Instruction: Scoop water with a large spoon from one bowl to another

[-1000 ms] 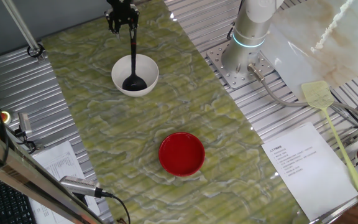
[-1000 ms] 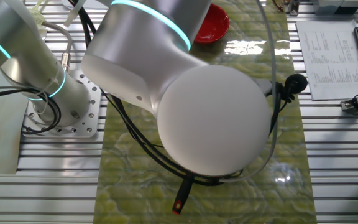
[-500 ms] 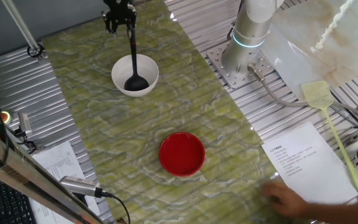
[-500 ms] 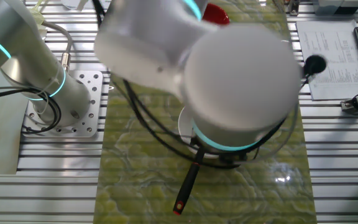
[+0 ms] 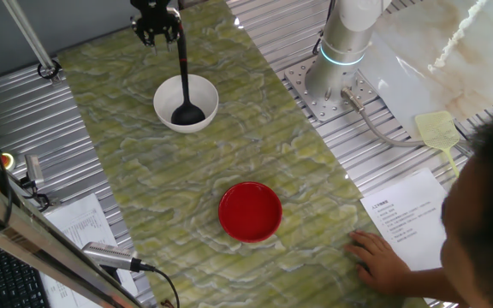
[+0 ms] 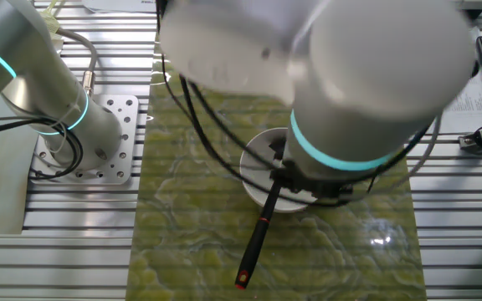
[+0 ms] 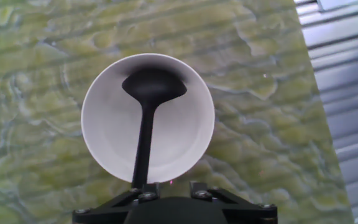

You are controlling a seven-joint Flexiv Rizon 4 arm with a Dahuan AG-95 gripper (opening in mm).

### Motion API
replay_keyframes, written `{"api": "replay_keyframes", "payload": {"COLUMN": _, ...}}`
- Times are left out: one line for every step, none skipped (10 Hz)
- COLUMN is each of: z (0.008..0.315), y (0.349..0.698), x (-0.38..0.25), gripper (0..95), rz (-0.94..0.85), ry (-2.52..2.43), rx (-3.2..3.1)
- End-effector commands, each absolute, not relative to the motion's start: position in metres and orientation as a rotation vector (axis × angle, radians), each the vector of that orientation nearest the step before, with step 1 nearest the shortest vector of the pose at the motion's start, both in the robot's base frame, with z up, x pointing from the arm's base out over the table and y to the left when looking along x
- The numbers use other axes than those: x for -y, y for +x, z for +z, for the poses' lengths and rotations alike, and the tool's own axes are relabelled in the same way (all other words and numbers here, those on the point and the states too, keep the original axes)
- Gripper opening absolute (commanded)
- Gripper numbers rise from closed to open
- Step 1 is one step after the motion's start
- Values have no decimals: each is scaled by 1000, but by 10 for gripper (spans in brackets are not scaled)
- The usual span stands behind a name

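Overhead, from one fixed view, the gripper point(image 5: 155, 19) hangs at the far end of a green marbled mat point(image 5: 127, 197), open beside the handle of a black ladle point(image 5: 184, 85). The ladle's handle runs almost straight down into a white bowl point(image 5: 186, 103), its round scoop resting low inside the bowl. A red bowl point(image 5: 250, 210) sits well apart on the same mat, nearer the camera. A person's hand point(image 5: 382, 259) lies flat at the mat's edge beside a printed sheet point(image 5: 413, 224), with a dark head point(image 5: 486, 205) filling the lower right corner. A yellow-green fly swatter point(image 5: 439, 130) lies on the ribbed metal table point(image 5: 67, 162), near the arm's bolted base point(image 5: 336, 64).

From the other fixed view, the robot arm point(image 6: 341, 75) — large, grey and blurred — covers most of the scene. Below it the white bowl's rim point(image 6: 253, 167) shows in part, and the ladle's handle point(image 6: 256, 242) slants out toward the camera, ending in a red tip. The fingers themselves are hidden here, and so is the red bowl.

Looking down along the fingers, the hand view shows the white bowl point(image 7: 104, 130) nearly centred on the mat point(image 7: 260, 124). The ladle point(image 7: 148, 112) stands inside it — scoop against the far wall, handle rising to the dark gripper point(image 7: 170, 185) at the bottom edge, where it passes beside the open fingers. Water cannot be made out in the bowl or in the scoop.
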State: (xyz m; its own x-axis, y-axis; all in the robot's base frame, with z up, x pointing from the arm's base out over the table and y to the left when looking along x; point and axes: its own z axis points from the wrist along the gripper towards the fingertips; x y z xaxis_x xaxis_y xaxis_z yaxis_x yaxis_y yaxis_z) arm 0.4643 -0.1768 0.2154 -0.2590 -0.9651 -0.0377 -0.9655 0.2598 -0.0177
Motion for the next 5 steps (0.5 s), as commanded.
{"api": "replay_keyframes", "payload": {"z": 232, "y": 467, "x": 171, "gripper": 0, "rz": -1, "ry": -1798, "rx": -2566}}
{"api": "replay_keyframes", "payload": {"z": 242, "y": 470, "x": 165, "gripper": 0, "rz": -18, "ry": -1751, "rx": -2622}}
{"api": "replay_keyframes", "payload": {"z": 248, "y": 472, "x": 161, "gripper": 0, "rz": -19, "ry": -1691, "rx": -2668}}
{"api": "replay_keyframes", "payload": {"z": 251, "y": 473, "x": 160, "gripper": 0, "rz": -23, "ry": -1641, "rx": -2698}}
{"api": "replay_keyframes", "payload": {"z": 255, "y": 477, "x": 156, "gripper": 0, "rz": -21, "ry": -1529, "rx": -2758}}
